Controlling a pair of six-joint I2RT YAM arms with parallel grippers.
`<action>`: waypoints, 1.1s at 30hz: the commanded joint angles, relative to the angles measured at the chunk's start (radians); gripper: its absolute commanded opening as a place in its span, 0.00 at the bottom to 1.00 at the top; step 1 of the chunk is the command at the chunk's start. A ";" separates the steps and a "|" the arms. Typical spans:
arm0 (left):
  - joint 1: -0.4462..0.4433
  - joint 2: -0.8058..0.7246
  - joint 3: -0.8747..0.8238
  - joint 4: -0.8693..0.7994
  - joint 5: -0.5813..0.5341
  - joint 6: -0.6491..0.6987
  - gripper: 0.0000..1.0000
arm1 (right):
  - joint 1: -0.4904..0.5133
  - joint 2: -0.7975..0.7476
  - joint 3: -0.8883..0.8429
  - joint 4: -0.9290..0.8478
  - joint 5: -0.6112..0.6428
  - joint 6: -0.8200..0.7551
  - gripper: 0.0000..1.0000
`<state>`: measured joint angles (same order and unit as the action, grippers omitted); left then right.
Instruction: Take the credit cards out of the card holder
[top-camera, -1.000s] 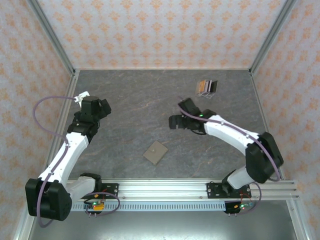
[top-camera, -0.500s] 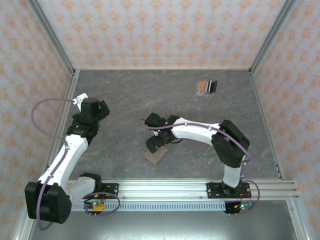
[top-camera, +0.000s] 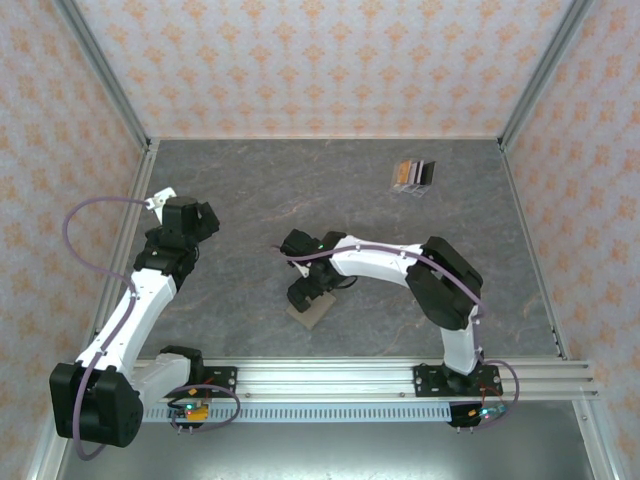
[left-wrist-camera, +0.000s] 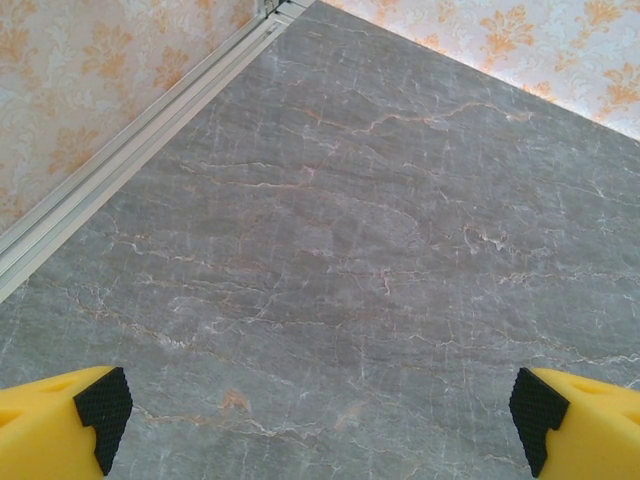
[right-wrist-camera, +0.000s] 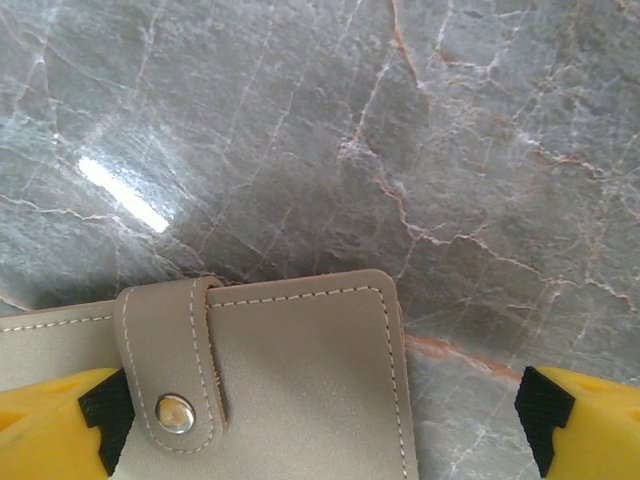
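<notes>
At left, left gripper (top-camera: 195, 215) hangs wide open over the counter (top-camera: 260, 190). Near centre-front, tan card holder (top-camera: 312, 311) lies flat and closed, snap tab (right-wrist-camera: 170, 375) fastened, with right gripper (top-camera: 305, 288) spread open directly above it. Far right, small card stack (top-camera: 412, 176).

A grey marbled table (top-camera: 250, 190) carried a closed tan card holder (right-wrist-camera: 300, 380), flat directly beneath the right gripper (right-wrist-camera: 322, 418), its snap tab (right-wrist-camera: 168, 370) beside one fingertip. A small pile of cards (top-camera: 412, 176) lay well beyond that gripper.
</notes>
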<state>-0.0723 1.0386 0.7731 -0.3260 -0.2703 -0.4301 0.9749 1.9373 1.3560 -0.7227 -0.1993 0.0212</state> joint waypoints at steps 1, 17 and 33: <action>-0.007 0.001 -0.019 -0.019 -0.026 -0.020 1.00 | -0.003 0.027 0.010 -0.047 0.146 0.008 1.00; -0.015 0.114 0.046 -0.119 0.154 -0.044 1.00 | -0.321 -0.082 -0.045 0.098 0.060 0.259 0.96; -0.134 0.213 0.039 -0.010 0.315 -0.185 1.00 | -0.385 0.086 0.159 0.049 -0.098 0.141 0.99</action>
<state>-0.1928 1.2407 0.7998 -0.3710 0.0227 -0.5781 0.5926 1.9896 1.4746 -0.6201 -0.2825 0.2047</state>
